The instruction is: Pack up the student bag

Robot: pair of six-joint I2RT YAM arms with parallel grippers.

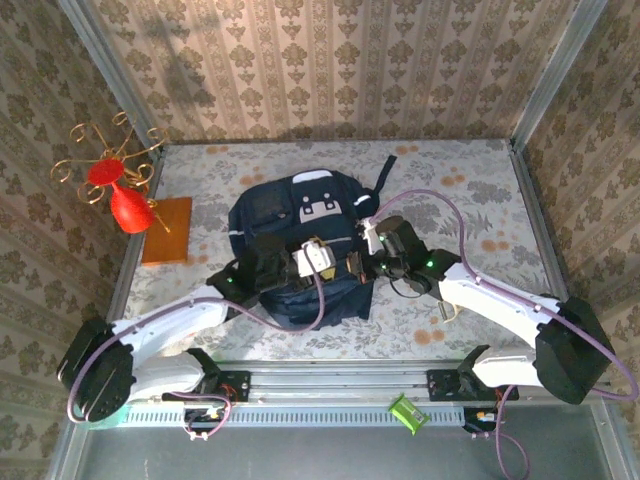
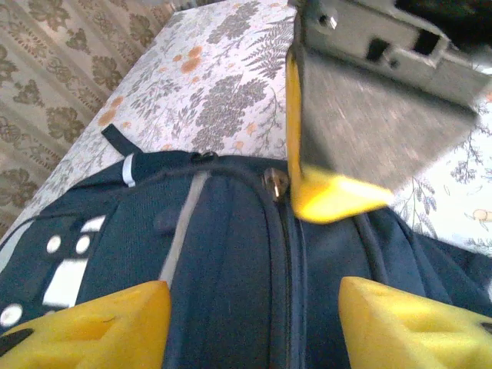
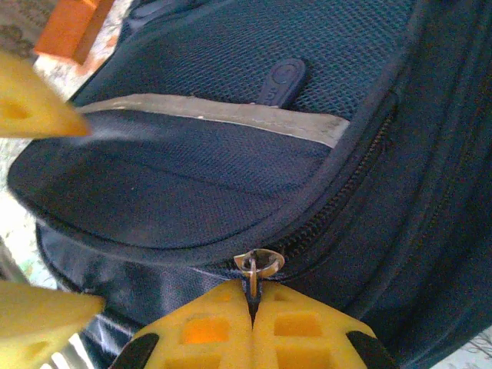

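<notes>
The student bag is lying directly under both tools, front pocket up, and your two arms are meeting over its near half. You're working its main zip, so you're in a zip stage rather than a loading one. I can't tell whether you're opening or closing it. The teeth are looking meshed on the far side of the slider, the seam on the other side is unclear, and the inside is hidden.

Your right gripper is pinching tight on the zip pull, with its jaws pressed together around the tab. Your left gripper is standing wide, one yellow finger on each side of the bag's top ridge and gripping nothing. The right tool's finger is sitting just ahead of it, beside the slider.

Nothing loose is waiting near either tool. Well off to your left gripper's outer side, an orange flat block is lying on the table beside a red vase. If that block is cargo, the packing itself isn't done.
</notes>
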